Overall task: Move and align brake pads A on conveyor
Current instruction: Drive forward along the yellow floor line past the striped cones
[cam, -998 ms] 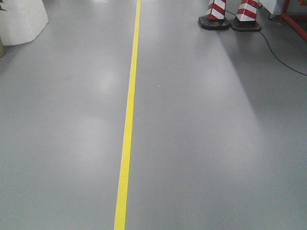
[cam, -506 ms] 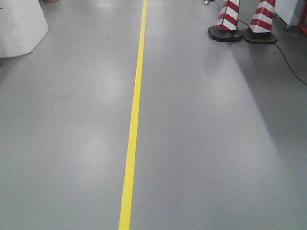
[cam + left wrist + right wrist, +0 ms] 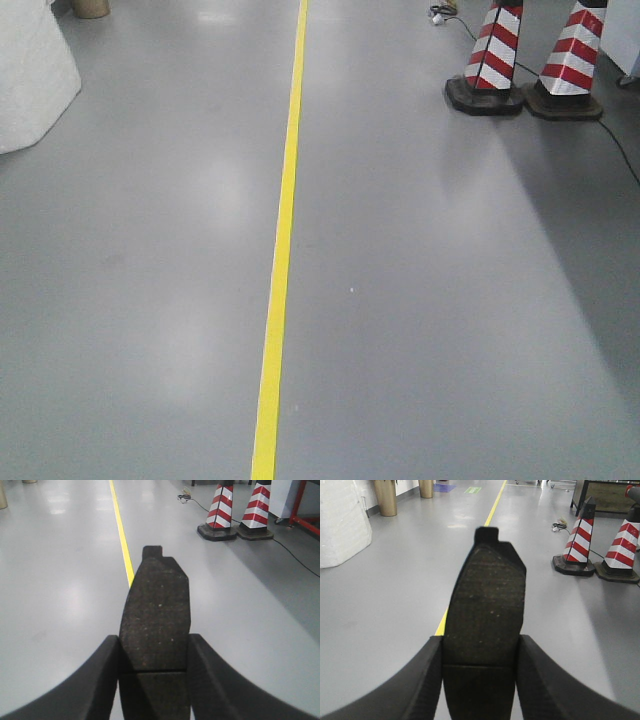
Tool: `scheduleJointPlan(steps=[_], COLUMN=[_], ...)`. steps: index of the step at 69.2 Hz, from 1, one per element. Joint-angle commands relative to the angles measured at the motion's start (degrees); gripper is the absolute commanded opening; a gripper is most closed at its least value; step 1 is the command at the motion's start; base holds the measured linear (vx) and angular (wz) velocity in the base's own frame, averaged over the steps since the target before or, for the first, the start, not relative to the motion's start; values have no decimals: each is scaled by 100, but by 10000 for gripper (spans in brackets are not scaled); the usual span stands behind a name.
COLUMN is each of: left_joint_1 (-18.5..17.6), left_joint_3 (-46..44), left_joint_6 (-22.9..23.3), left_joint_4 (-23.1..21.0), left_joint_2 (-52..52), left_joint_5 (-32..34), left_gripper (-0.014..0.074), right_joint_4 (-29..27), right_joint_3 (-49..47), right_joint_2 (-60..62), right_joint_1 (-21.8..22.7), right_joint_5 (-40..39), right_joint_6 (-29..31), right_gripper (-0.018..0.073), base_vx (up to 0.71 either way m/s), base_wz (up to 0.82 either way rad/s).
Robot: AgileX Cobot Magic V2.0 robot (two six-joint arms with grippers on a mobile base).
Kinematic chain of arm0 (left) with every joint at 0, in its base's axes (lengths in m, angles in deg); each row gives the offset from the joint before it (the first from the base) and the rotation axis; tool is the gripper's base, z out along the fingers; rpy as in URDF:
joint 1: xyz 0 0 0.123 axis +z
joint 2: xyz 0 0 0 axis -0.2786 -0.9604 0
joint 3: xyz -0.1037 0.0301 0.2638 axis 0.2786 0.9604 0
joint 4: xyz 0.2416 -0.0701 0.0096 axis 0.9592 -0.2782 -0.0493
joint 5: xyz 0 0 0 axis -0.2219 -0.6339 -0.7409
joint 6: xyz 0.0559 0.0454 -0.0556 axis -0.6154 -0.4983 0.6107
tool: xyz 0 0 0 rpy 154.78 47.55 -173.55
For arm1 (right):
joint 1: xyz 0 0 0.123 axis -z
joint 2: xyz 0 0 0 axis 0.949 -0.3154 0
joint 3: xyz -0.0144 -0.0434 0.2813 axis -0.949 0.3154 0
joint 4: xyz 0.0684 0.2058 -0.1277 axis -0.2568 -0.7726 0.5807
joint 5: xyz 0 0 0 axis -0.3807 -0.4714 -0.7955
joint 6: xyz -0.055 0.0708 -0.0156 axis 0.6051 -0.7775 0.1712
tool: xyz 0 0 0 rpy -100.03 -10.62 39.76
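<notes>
In the left wrist view a dark grey brake pad (image 3: pixel 156 615) with a thin groove across it stands on end between the black fingers (image 3: pixel 97 680); my left gripper (image 3: pixel 154 652) is shut on it. The right wrist view shows the same: another brake pad (image 3: pixel 485 612) is clamped upright in my right gripper (image 3: pixel 480 652). Both pads hang above grey floor. The conveyor is out of view. Neither gripper shows in the front view.
A yellow floor line (image 3: pixel 282 240) runs straight ahead over the grey floor. Two red-and-white striped cones (image 3: pixel 488 62) (image 3: pixel 568 70) stand at the far right with a black cable (image 3: pixel 625 150) beside them. A white wrapped block (image 3: pixel 30 75) sits at the far left.
The front view has moved forward: the cones, the white block and the floor line's far end have slid down into the frame and shifted right. Earlier wrist frames are not given.
</notes>
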Motion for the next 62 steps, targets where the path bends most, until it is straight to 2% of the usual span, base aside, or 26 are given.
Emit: scheduleJointPlan(steps=[1, 62], left_joint_1=[-34, -34], left_joint_3=[-164, -164], left_joint_6=[24, 24], left_joint_4=[-11, -11], left_joint_2=[-54, -54], left_joint_5=[558, 556], left_gripper=[-6, -6], right_joint_4=[-2, -2], right_joint_3=[-186, -186], right_joint_2=[-54, -54], right_joint_1=[8, 8], right_joint_5=[-525, -525], right_joint_6=[18, 18], right_gripper=[-8, -8], base_vx=[75, 75], base_wz=[-4, -6])
